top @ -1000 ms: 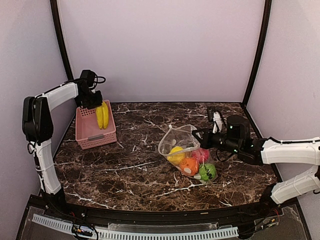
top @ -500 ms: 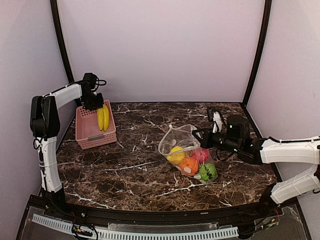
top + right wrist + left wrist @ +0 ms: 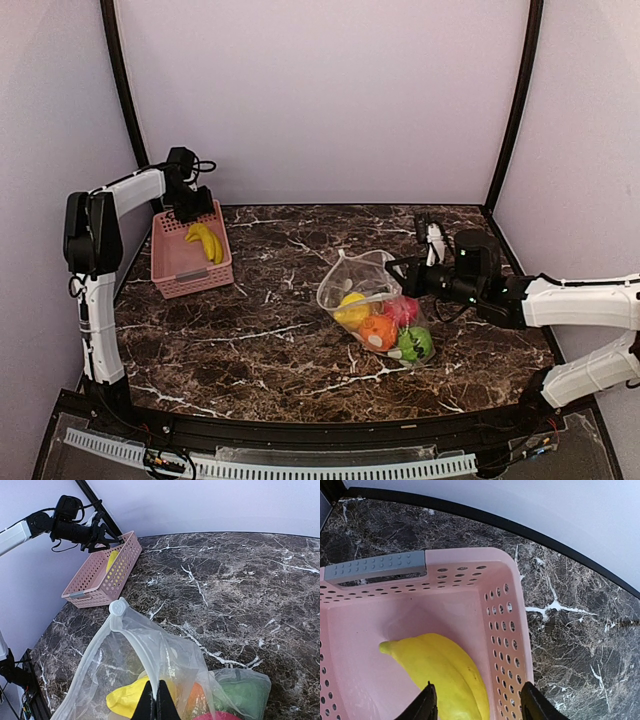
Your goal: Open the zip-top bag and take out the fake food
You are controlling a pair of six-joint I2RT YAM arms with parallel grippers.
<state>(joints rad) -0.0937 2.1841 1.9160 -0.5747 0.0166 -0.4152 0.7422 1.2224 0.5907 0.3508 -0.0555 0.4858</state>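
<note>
Left wrist view: the left gripper (image 3: pixel 479 702) stands with fingers spread over a yellow plastic banana (image 3: pixel 440 670) lying in the pink perforated plastic basket (image 3: pixel 465 555) at the dark marble table's (image 3: pixel 280 330) far-left corner. The right gripper (image 3: pixel 157 700), pressed together, pinches the clear dotted zip-top bag (image 3: pixel 150 650) right of the table's centre, with glossy toy fruits (image 3: pixel 377 331) inside.
</note>
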